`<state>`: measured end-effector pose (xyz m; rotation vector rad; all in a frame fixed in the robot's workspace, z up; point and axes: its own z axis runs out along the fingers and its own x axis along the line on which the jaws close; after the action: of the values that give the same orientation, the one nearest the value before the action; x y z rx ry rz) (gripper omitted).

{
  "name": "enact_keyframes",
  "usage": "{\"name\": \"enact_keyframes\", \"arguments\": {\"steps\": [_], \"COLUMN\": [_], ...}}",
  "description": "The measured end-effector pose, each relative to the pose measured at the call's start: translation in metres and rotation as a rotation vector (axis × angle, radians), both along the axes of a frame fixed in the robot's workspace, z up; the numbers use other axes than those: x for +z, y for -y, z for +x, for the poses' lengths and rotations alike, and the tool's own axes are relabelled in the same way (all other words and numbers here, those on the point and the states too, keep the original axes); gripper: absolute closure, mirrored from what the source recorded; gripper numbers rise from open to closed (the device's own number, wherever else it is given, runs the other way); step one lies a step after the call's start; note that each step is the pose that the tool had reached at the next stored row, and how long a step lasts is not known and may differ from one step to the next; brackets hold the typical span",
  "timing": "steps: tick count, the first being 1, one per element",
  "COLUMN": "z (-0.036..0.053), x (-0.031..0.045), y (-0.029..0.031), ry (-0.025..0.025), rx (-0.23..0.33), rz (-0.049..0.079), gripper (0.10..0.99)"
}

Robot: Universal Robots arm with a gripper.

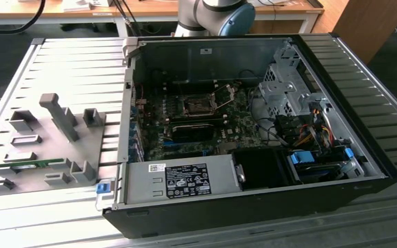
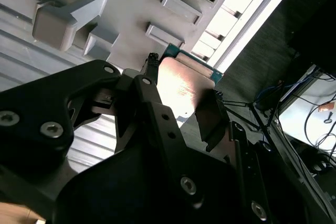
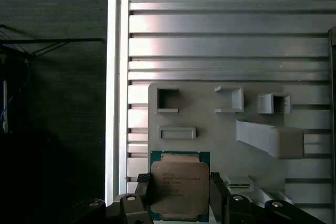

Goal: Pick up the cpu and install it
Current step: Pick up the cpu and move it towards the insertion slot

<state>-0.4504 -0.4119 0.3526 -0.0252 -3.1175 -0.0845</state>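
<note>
Pick-up in hand: gripper (image 3: 182,191) pinches cpu (image 3: 178,179) above fixture plate (image 3: 210,114); seating likely demands square alignment over the socket (image 1: 200,106).

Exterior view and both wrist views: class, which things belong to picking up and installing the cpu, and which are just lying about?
Belongs to the job: small flat square silver-topped cpu; black gripper clamped on it; open black computer case; its bare square motherboard socket.
Lying about: long narrow green memory stick; grey plastic fixture blocks; silver box-shaped power supply.
</note>
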Motion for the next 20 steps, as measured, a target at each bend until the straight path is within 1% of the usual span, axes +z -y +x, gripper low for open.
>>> {"name": "enact_keyframes", "arguments": {"steps": [5, 8, 14, 17, 20], "z": [0.0, 0.0001, 0.0003, 0.0006, 0.0033], "x": [0.0045, 0.0087, 0.0208, 0.0299, 0.0352], "y": [0.0, -0.0001, -0.0001, -0.0001, -0.0001], "ry": [0.0, 0.0001, 0.0001, 0.0, 0.0002], "rx": [0.0, 0.0, -0.003, -0.005, -0.009], "rz": [0.0, 0.0, 0.0, 0.0, 0.0], "gripper": [0.549, 0.549, 0.549, 0.549, 0.549]}}
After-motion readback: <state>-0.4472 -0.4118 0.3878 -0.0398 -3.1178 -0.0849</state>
